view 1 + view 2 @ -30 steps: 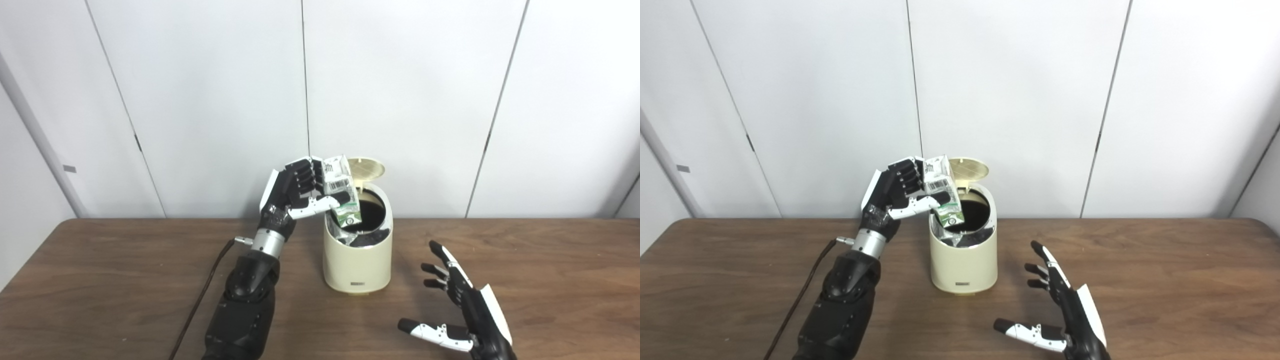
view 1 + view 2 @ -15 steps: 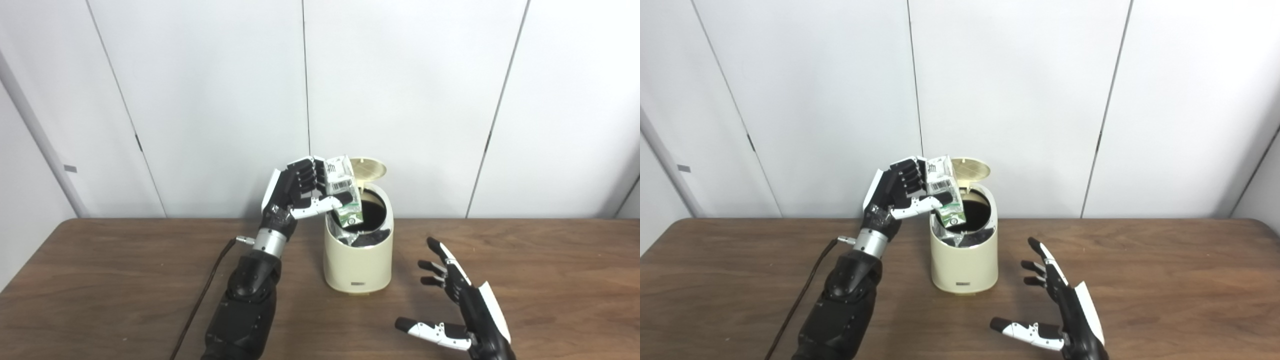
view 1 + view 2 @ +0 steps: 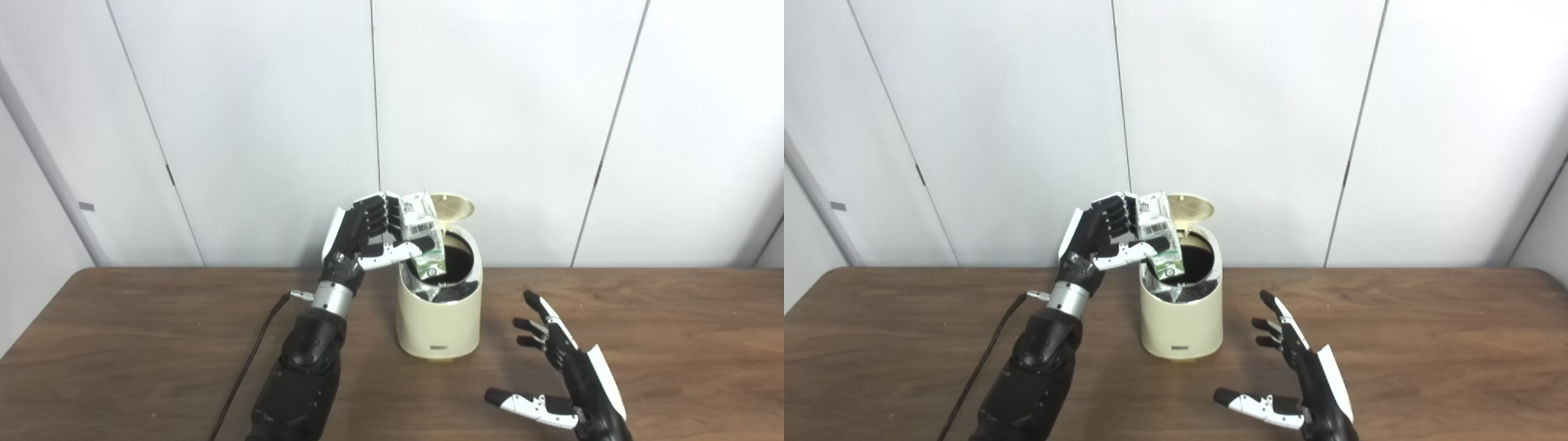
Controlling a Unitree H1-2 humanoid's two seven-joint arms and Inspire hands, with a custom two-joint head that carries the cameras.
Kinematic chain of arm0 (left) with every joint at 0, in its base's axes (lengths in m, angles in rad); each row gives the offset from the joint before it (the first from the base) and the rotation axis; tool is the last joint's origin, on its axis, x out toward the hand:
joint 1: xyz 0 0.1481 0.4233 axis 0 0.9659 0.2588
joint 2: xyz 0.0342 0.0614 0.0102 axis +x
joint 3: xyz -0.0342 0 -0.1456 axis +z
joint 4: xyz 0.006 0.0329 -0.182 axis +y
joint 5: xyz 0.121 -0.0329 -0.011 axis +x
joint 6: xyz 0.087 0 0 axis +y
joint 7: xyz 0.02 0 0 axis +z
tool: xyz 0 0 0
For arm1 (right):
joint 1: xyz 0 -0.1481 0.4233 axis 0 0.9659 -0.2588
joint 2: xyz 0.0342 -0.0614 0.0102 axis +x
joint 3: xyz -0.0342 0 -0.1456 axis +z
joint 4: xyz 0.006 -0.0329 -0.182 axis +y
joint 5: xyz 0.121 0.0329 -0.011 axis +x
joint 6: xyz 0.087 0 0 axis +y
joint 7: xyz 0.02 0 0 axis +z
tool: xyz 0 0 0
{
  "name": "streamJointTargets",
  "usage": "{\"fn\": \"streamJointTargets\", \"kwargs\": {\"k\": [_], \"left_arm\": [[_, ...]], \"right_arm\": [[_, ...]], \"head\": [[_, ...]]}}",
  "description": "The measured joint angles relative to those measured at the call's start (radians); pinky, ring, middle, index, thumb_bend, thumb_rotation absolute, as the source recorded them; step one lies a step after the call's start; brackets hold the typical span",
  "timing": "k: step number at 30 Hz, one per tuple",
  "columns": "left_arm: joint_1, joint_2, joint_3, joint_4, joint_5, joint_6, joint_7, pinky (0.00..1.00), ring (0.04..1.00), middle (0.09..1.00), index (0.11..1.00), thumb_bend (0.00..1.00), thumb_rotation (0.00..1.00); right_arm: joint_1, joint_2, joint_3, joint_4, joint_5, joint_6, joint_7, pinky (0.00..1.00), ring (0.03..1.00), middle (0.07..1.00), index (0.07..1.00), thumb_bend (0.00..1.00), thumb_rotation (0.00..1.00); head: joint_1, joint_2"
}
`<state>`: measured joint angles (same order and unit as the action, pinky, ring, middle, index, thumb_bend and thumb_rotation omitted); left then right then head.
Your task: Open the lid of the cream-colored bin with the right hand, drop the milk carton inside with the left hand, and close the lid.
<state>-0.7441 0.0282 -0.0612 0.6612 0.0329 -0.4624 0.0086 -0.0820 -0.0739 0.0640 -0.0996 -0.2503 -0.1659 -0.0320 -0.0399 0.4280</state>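
Observation:
The cream-colored bin (image 3: pixel 438 318) stands mid-table with its round lid (image 3: pixel 452 207) swung up at the back, showing a dark inside. My left hand (image 3: pixel 361 236) is shut on a white and green milk carton (image 3: pixel 422 236), held tilted over the bin's left rim with its lower end at the opening. My right hand (image 3: pixel 566 376) rests open low over the table, to the right of the bin and nearer to me, with its fingers spread and nothing in it.
The wooden table (image 3: pixel 122 343) ends against white wall panels behind the bin. A dark cable (image 3: pixel 248 361) runs along the table beside my left forearm.
The left hand has shifted the carton slightly to the right over the bin's opening. The right hand has stayed about where it was.

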Motion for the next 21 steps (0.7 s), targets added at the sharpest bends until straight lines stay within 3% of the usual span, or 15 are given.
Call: {"fn": "streamJointTargets", "kwargs": {"k": [1,2,5,6,7,9,15,21], "left_arm": [[0.000,0.010,-0.027,0.000,0.016,-0.005,0.027,0.41,0.460,0.510,0.504,0.49,0.00],[-0.002,0.025,-0.069,0.000,0.042,-0.011,0.072,0.44,0.515,0.510,0.495,0.51,0.00],[-0.009,0.062,-0.173,0.000,0.090,-0.016,0.194,0.49,0.600,0.652,0.496,0.52,0.04],[-0.012,0.069,-0.197,0.001,0.094,-0.016,0.222,0.50,0.614,0.669,0.568,0.70,0.02],[-0.014,0.076,-0.221,0.004,0.096,-0.016,0.249,0.52,0.641,0.697,0.618,0.82,0.01],[-0.018,0.088,-0.259,0.007,0.099,-0.016,0.294,0.55,0.675,0.731,0.651,0.88,0.00],[-0.032,0.114,-0.335,0.018,0.108,-0.016,0.363,0.62,0.757,0.795,0.701,0.90,0.00],[-0.035,0.121,-0.355,0.019,0.103,-0.016,0.383,0.63,0.764,0.805,0.713,0.90,0.01]], "right_arm": [[0.000,0.000,0.000,0.000,0.001,0.000,0.000,0.75,0.833,0.954,0.925,0.79,0.27],[0.000,0.000,0.000,0.000,0.003,0.000,0.000,0.74,0.832,0.955,0.926,0.79,0.27],[0.000,0.000,0.000,0.000,0.006,0.000,0.001,0.74,0.832,0.958,0.929,0.78,0.26],[0.000,0.000,0.001,0.000,0.007,0.000,0.001,0.74,0.832,0.958,0.929,0.78,0.26],[0.000,0.000,0.001,0.000,0.010,0.000,0.001,0.75,0.831,0.959,0.929,0.78,0.25],[0.000,0.000,0.001,0.000,0.019,0.000,0.002,0.74,0.830,0.958,0.929,0.79,0.25],[0.000,-0.001,0.003,0.000,0.018,0.000,0.002,0.71,0.820,0.958,0.931,0.79,0.27],[-0.001,-0.001,0.005,0.000,0.016,0.000,0.002,0.69,0.811,0.960,0.930,0.79,0.26]], "head": [[0.000,0.000],[0.000,0.000],[0.000,0.002],[0.000,0.002],[0.000,0.002],[0.000,0.002],[0.005,0.002],[0.006,0.000]]}}
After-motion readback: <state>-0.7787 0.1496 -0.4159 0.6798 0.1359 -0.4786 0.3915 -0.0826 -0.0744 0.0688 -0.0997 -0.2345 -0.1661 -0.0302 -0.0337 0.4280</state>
